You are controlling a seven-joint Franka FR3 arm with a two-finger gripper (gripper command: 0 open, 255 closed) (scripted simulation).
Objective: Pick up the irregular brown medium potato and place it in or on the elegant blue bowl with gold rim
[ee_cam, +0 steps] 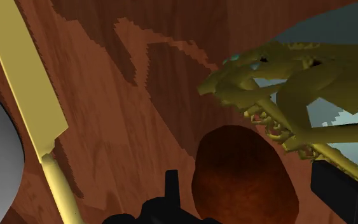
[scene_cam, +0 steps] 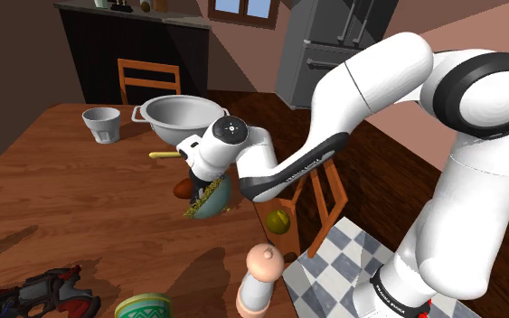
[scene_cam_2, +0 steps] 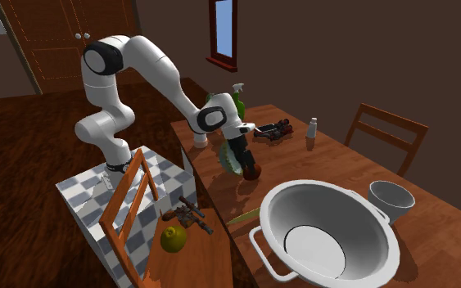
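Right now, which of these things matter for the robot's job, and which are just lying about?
For the job: potato, blue bowl.
Lying about: big white pot, cup, yellow knife, pepper mill.

Table (scene_cam: 53,208): reddish-brown wood with visible grain, and soft shadows lie across its top.
Slat-back chair (scene_cam: 148,77): orange-brown wood, drawn up to the table's far edge in the shoulder view.
Second chair (scene_cam_2: 130,200): the same wood, standing off the table's near corner in the second exterior view.
Counter (scene_cam: 135,41): dark body with a grey top, set against the back wall.
Refrigerator (scene_cam: 329,50): tall and grey, with vertical handles.
Window (scene_cam_2: 222,33): red-brown frame, blue pane.
Double doors (scene_cam_2: 56,41): brown wood with small knobs.
Walls (scene_cam_2: 343,49): dull brown.
Floor (scene_cam_2: 24,164): dark wood.
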